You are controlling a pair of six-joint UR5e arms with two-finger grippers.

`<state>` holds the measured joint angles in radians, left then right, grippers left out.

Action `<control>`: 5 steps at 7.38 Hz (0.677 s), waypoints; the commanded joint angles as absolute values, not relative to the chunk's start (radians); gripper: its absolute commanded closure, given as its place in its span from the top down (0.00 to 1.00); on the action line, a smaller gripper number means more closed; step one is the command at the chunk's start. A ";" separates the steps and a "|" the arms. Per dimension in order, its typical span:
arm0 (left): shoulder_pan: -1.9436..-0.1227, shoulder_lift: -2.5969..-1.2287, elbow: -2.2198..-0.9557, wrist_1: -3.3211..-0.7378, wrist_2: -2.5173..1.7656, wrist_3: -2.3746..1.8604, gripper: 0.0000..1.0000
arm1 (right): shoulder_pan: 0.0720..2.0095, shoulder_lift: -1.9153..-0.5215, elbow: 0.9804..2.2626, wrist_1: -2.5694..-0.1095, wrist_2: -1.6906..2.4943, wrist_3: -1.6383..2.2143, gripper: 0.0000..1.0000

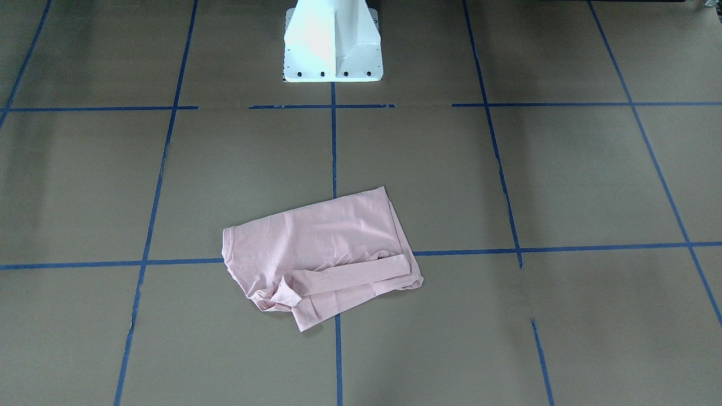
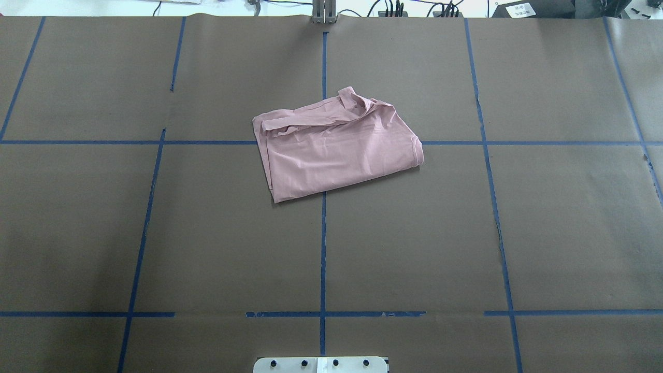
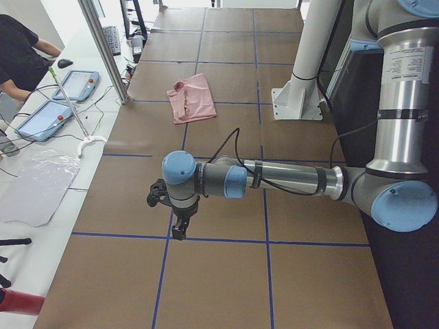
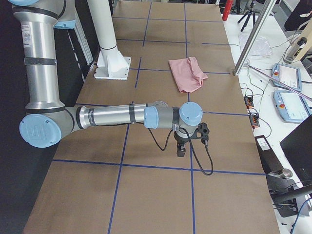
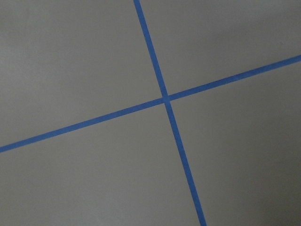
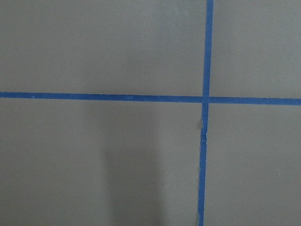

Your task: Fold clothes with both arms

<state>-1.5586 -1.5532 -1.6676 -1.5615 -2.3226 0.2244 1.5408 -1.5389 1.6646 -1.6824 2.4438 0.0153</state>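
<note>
Overhead exterior: one T-shirt (image 2: 336, 150), folded. One left arm (image 3: 288, 179), one right arm (image 4: 107, 116).

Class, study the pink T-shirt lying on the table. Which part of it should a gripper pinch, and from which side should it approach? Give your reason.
Probably the loose band along the far edge of the T-shirt, approached from above on the side away from the robot. That band is rumpled and raised, so fingers could close around it; the rest lies flat.
</note>
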 commanded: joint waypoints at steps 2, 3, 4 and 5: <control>-1.559 -1.552 -1.667 -1.562 -2.326 0.224 1.00 | 1.555 -1.560 1.657 -1.680 2.334 0.006 1.00; -1.559 -1.552 -1.667 -1.562 -2.326 0.224 1.00 | 1.560 -1.563 1.649 -1.680 2.335 0.005 1.00; -1.559 -1.552 -1.667 -1.562 -2.326 0.225 1.00 | 1.566 -1.566 1.643 -1.680 2.338 0.005 1.00; -1.559 -1.552 -1.667 -1.562 -2.324 0.221 1.00 | 1.577 -1.575 1.637 -1.678 2.342 0.000 1.00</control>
